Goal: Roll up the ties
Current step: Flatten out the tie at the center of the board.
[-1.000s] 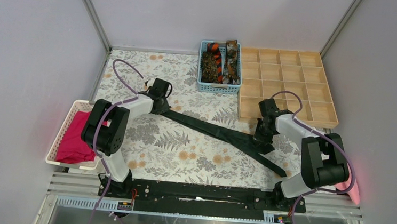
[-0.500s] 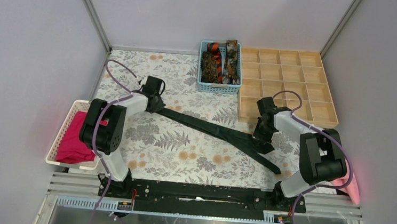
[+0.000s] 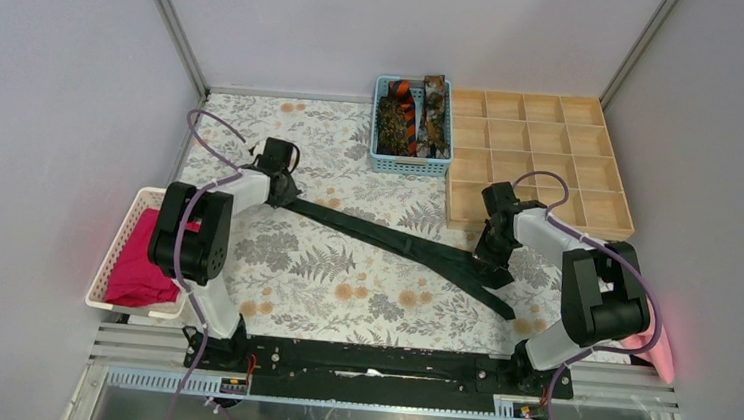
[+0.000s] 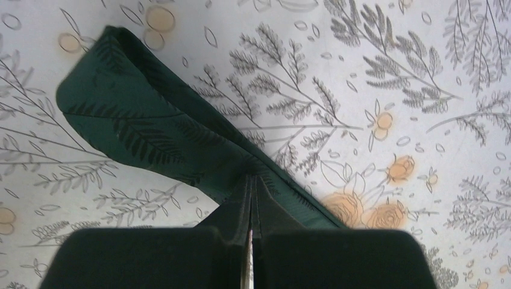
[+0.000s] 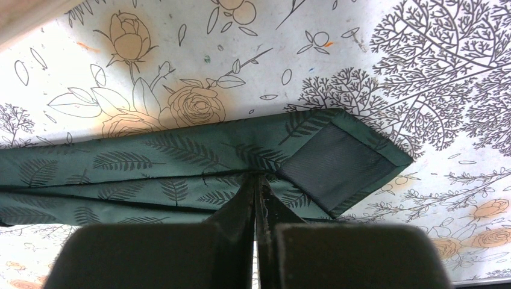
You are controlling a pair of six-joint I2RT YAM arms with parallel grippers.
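Top external view: the dark tie point(image 3: 396, 242) lies stretched diagonally across the desk point(image 3: 322, 286). The left gripper point(image 3: 283, 185) and right gripper point(image 3: 494, 265) are each clamped on it. Best to lay it flat and untwisted before rolling.

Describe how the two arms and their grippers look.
The left arm and right arm have white links between bulky black joint housings and are mounted on a black rail. A thin purple cable loops along each. The left gripper and right gripper are flat-sided and matte black.
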